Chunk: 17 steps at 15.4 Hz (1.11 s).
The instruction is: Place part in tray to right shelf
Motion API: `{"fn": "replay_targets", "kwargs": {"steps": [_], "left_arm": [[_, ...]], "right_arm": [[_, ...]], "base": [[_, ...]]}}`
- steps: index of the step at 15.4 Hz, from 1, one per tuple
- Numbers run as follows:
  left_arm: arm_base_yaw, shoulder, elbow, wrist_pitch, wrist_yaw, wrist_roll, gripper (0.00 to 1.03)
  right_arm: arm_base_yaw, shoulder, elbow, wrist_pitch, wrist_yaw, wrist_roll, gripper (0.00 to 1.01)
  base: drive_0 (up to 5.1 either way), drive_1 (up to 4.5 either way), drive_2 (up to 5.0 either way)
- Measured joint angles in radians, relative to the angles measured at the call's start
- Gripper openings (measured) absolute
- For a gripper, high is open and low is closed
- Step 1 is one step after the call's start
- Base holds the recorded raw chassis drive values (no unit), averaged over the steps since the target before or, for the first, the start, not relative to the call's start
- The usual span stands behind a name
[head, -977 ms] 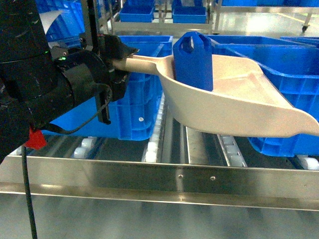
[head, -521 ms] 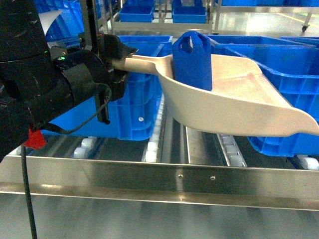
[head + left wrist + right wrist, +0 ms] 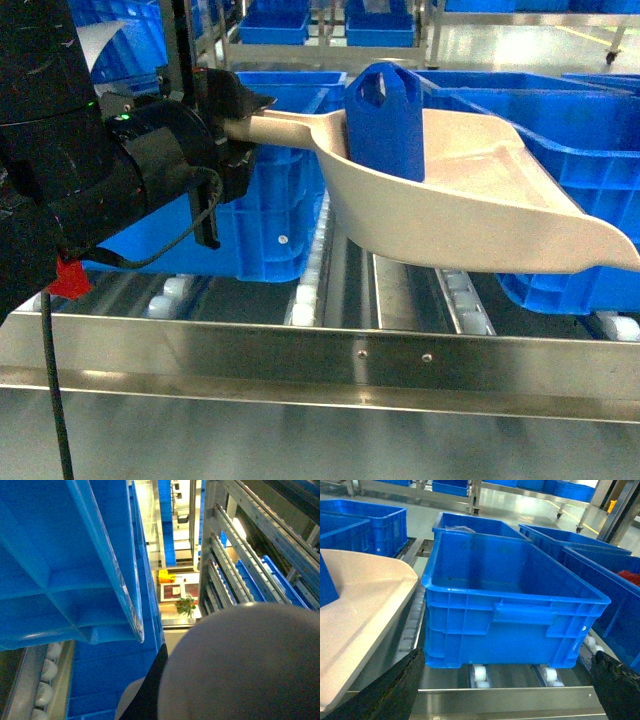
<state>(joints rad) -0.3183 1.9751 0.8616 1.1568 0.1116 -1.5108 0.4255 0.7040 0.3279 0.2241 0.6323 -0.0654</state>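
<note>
The left tool is clamped on the handle of the beige tray, holding it level above the roller tracks of the right shelf, just behind the steel front rail. The blue part stands upright inside the tray, against its deep back end near the handle. Blue crates sit on the rollers beside and behind the tray. The right tool's dark fingers stand wide apart, empty, before a crate.

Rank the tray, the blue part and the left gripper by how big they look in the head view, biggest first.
1. tray, spanning about half the view
2. left gripper
3. blue part
</note>
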Motion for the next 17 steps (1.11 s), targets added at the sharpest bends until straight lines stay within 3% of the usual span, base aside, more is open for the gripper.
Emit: {"fn": "replay_targets", "kwargs": {"steps": [15, 16, 17], "left_arm": [[0.000, 0.000, 0.000, 0.000, 0.000, 0.000, 0.14], [-0.005, -0.010, 0.004, -0.056, -0.036, 0.010, 0.14], [-0.015, -0.032, -0.005, -0.116, -0.169, 0.075, 0.14]], "right_arm": [[0.000, 0.000, 0.000, 0.000, 0.000, 0.000, 0.98], [0.000, 0.000, 0.000, 0.000, 0.000, 0.000, 0.98], [0.000, 0.000, 0.000, 0.000, 0.000, 0.000, 0.98]], "base": [[0.0, 0.00, 0.0], [0.0, 0.00, 0.0], [0.0, 0.00, 0.0]]}}
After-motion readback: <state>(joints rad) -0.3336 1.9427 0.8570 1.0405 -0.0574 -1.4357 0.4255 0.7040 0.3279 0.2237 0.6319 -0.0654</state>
